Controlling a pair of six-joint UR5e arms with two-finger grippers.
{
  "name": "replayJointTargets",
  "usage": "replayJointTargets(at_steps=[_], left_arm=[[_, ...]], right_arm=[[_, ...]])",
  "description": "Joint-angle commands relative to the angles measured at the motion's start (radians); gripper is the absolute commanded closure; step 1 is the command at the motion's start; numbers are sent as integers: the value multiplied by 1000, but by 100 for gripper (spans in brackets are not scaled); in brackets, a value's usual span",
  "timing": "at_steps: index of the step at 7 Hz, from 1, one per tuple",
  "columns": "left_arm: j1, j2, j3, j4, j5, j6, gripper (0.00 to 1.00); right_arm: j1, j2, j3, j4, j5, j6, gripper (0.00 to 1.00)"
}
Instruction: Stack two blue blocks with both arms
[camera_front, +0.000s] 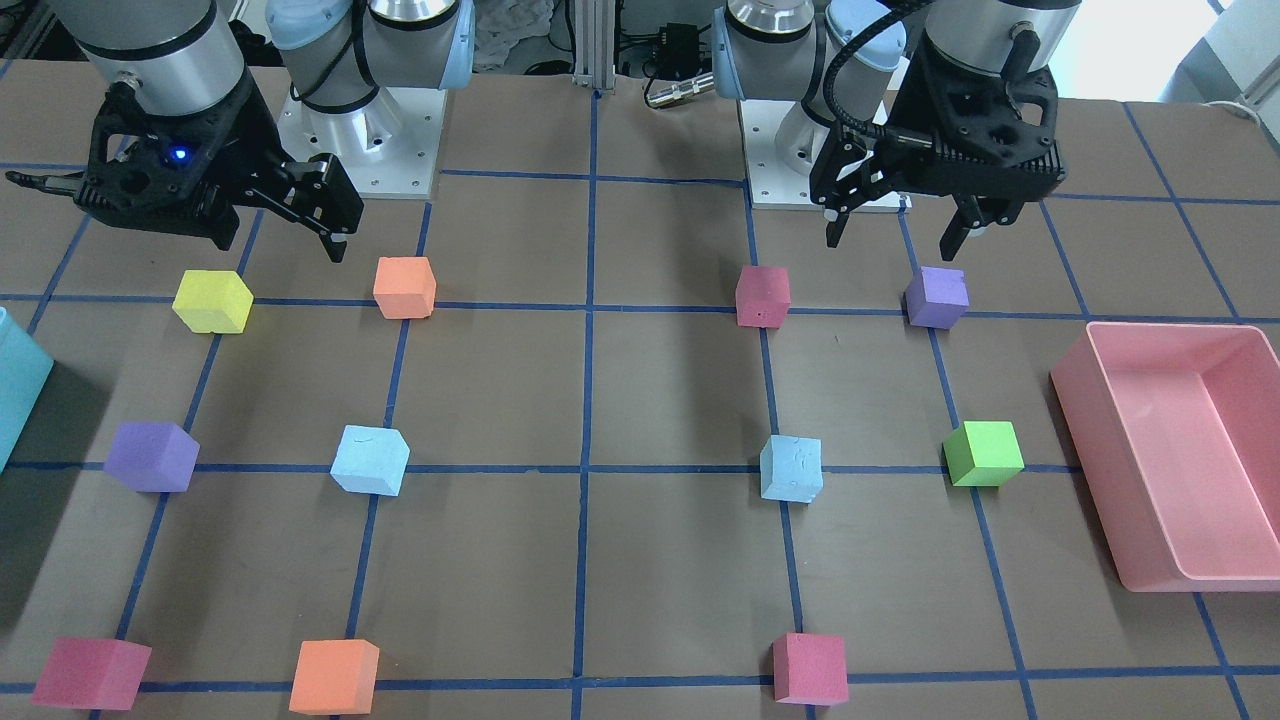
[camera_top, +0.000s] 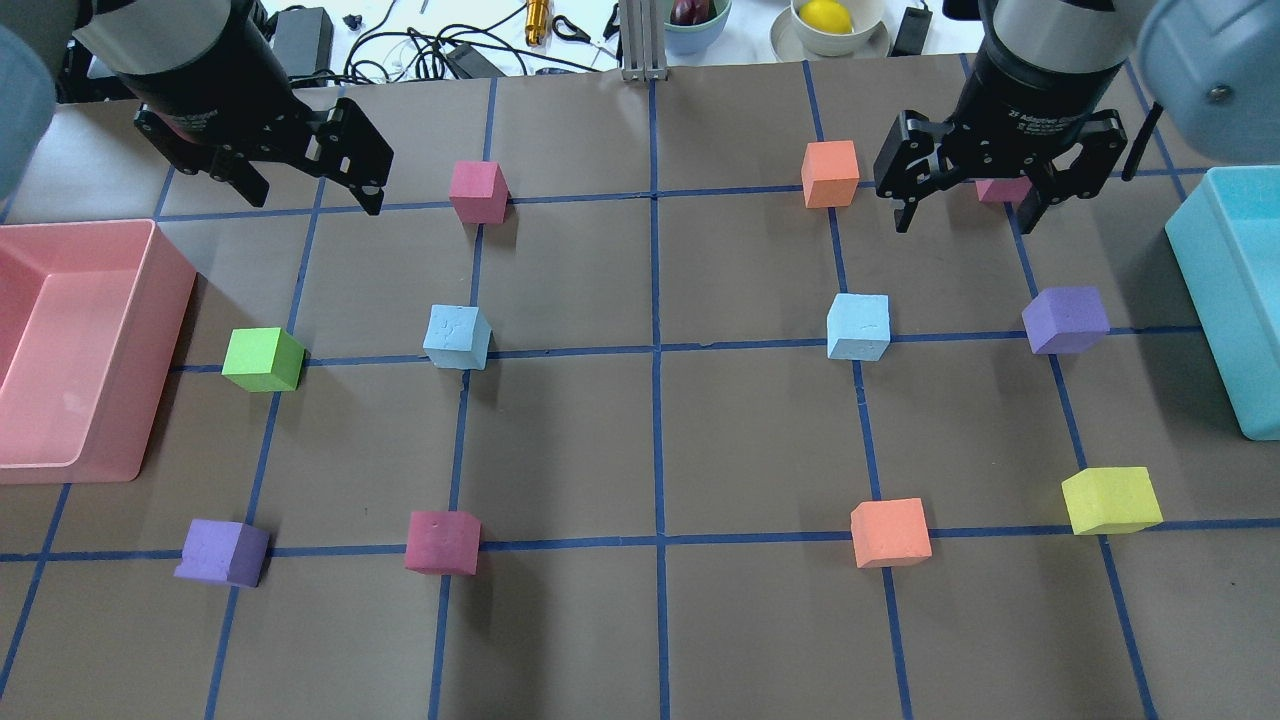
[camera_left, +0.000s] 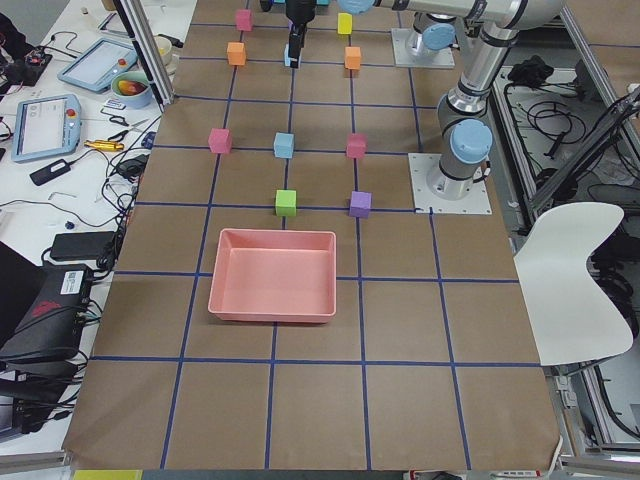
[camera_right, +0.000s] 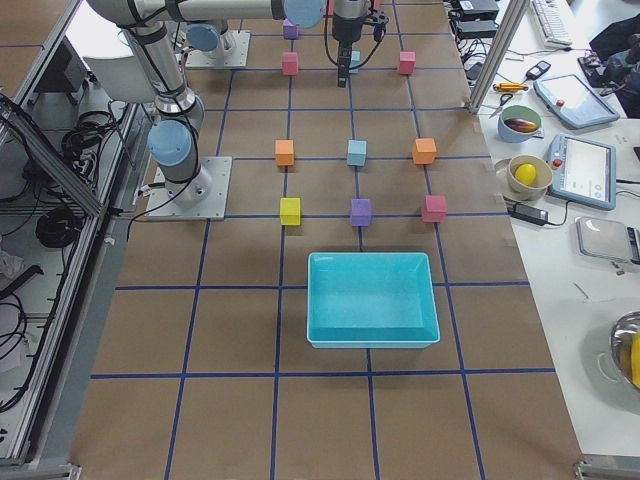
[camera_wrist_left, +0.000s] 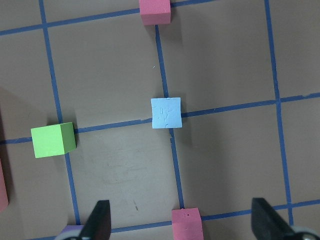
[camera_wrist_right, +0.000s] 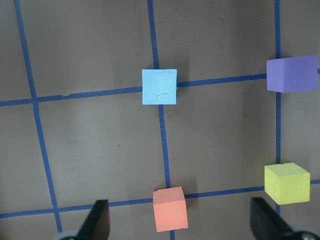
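Pink bin (camera_top: 165, 330), teal bin (camera_top: 1215, 300): every cube sits outside. 2 blue blocks (camera_top: 457, 337) (camera_top: 858, 326), 2 purple cubes (camera_top: 222, 550) (camera_top: 1065, 318), 2 orange cubes (camera_top: 830, 172) (camera_top: 890, 532), 3 magenta cubes (camera_top: 477, 190) (camera_top: 442, 540) (camera_top: 1000, 188). Left gripper (camera_top: 315, 198), right gripper (camera_top: 966, 222): wide.

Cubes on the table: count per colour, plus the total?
blue cubes: 2
pink cubes: 3
orange cubes: 2
purple cubes: 2
green cube: 1
yellow cube: 1
Total: 11

Blue block (camera_wrist_right: 159, 86): we see one, on a tape crossing
Right gripper (camera_wrist_right: 180, 221): our fingers (camera_wrist_right: 100, 220) stand wide apart
Orange cube (camera_wrist_right: 170, 209): low in view, between our fingertips
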Motion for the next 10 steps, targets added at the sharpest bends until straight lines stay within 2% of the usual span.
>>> replayJointTargets(at_steps=[1,8,10], left_arm=[[0,0,0,0,-2,0,0],[0,0,-2,2,0,0,0],[0,0,-2,2,-2,0,0]], right_arm=[[1,0,0,1,-6,0,0],[4,8,2,-2,-10,-1,0],[-2,136,8,-17,-4,8,0]])
